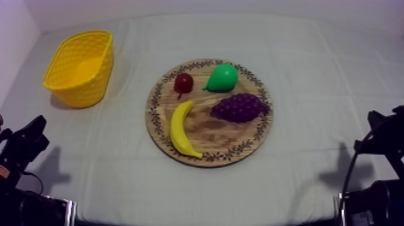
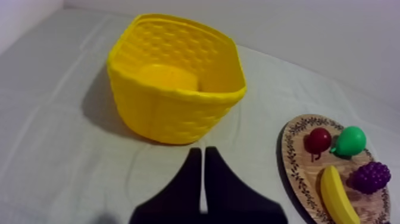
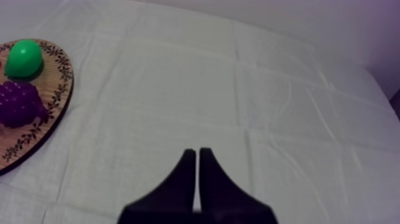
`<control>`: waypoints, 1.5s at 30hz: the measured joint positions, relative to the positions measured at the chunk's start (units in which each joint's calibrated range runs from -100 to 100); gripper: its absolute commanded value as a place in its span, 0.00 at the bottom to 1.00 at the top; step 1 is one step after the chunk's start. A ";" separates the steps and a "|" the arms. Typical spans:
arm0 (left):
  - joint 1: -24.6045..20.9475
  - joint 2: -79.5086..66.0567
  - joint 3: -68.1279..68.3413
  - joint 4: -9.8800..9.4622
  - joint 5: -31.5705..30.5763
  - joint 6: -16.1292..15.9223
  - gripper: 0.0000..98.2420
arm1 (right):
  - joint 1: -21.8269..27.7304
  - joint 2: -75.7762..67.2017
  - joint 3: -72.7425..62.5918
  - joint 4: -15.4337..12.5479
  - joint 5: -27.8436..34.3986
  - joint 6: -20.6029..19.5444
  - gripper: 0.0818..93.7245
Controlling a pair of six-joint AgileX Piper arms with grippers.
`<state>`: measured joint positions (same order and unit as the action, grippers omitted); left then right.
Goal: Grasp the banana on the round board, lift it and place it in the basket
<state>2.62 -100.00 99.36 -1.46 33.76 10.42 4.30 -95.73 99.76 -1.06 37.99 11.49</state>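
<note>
A yellow banana (image 1: pixel 182 129) lies on the front left part of the round wooden board (image 1: pixel 222 135) at the table's middle. The yellow basket (image 1: pixel 81 66) stands empty at the far left. My left gripper (image 1: pixel 36 127) is held up in the air at the left edge, well short of both. In the left wrist view its fingers lie together as a narrow wedge, so the left gripper (image 2: pixel 202 151) is shut on nothing, just short of the basket (image 2: pixel 175 80), with the banana (image 2: pixel 336 196) off to the side. My right gripper (image 3: pixel 196 151) is also shut on nothing, over bare cloth.
On the board with the banana are a small red fruit (image 1: pixel 183 83), a green pear (image 1: pixel 222 77) and a purple bunch of grapes (image 1: pixel 239 107). The right gripper (image 1: pixel 377 119) hovers above the table at the right edge. Open cloth lies between the basket and the board.
</note>
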 measured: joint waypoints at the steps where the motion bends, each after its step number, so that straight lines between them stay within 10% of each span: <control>1: 0.00 0.00 0.00 0.00 0.00 0.00 0.00 | 0.00 0.00 0.00 0.00 0.00 0.00 0.00; 45: 0.02 0.00 -0.08 0.00 0.09 3.15 0.00 | 0.00 0.00 0.00 0.00 -0.03 0.00 0.00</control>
<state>2.64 -100.00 99.28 -1.46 33.85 13.57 4.30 -95.73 99.76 -1.06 37.96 11.49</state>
